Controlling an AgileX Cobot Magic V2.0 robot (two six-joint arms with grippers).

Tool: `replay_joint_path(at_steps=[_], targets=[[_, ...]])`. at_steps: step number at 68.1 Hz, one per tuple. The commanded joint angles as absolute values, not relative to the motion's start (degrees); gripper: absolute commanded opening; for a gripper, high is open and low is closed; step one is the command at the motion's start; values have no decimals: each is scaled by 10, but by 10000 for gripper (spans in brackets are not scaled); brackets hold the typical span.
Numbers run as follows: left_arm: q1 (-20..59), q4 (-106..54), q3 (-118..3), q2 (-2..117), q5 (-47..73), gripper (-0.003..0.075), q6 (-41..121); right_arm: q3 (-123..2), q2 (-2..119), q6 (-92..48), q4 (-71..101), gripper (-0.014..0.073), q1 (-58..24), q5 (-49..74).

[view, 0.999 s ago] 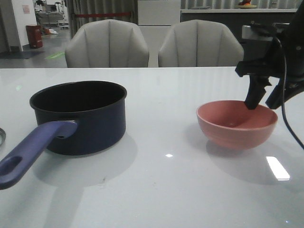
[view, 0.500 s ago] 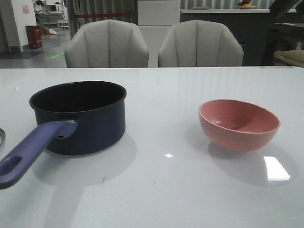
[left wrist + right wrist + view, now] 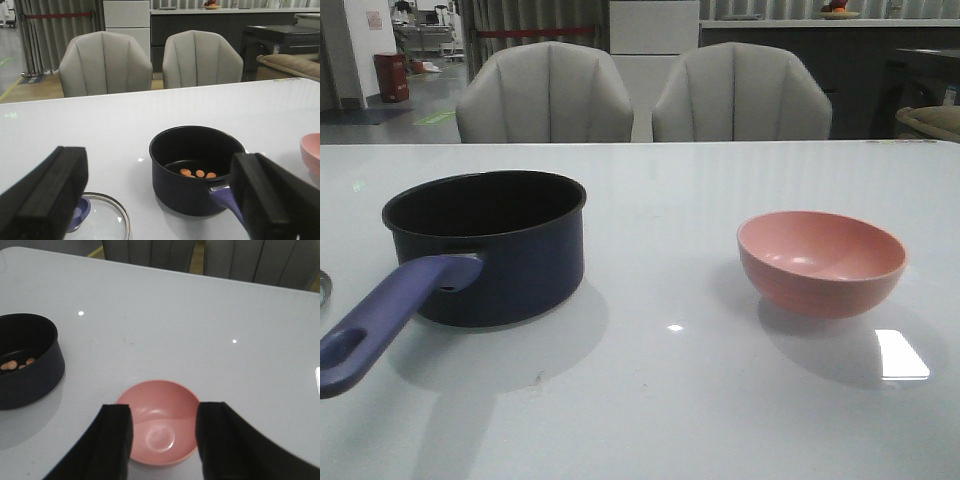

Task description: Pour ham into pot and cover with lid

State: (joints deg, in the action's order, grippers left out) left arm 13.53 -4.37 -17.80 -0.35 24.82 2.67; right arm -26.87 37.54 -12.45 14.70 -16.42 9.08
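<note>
The dark navy pot (image 3: 488, 245) stands on the table's left, its purple-blue handle (image 3: 382, 318) pointing toward me. Three orange ham pieces (image 3: 198, 173) lie on its black bottom, also seen as ham (image 3: 18, 363) in the right wrist view. The glass lid (image 3: 102, 222) with its blue knob (image 3: 80, 220) lies flat on the table left of the pot (image 3: 195, 167); only its rim (image 3: 323, 288) shows in the front view. My left gripper (image 3: 160, 210) is open, on the near side of the pot and lid, holding nothing. My right gripper (image 3: 162, 440) is open above the pink bowl (image 3: 157, 422), apart from it.
The pink bowl (image 3: 821, 262) sits upright and empty on the right of the white table (image 3: 670, 400). Two grey chairs (image 3: 545, 92) stand at the far edge. Neither arm shows in the front view.
The right gripper, at the bowl's rim a second ago, has drawn back out of the front view. The bowl rocked and has settled upright. Pot unchanged.
</note>
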Motion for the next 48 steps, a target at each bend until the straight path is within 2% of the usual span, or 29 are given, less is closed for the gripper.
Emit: replay_joint_path(at_steps=[1, 11, 23, 27, 35, 40, 48], targets=[[140, -48, -191, -13, 197, 625, 24, -235, 295, -128, 154, 420, -164, 37], [140, -48, -190, -13, 198, 625, 24, -172, 176, -128, 164, 420, -164, 52], [140, -48, -189, -13, 198, 625, 24, -126, 102, -128, 164, 407, -164, 70], [140, -48, -189, -13, 198, 625, 24, -118, 95, -128, 164, 350, -164, 66], [140, -60, -189, -13, 201, 625, 24, -117, 95, -128, 164, 115, -164, 64], [140, -57, -189, -11, 201, 625, 24, -117, 95, -128, 164, 153, -164, 64], [140, -47, -198, -4, 206, 626, 24, -117, 95, -128, 164, 146, -164, 67]])
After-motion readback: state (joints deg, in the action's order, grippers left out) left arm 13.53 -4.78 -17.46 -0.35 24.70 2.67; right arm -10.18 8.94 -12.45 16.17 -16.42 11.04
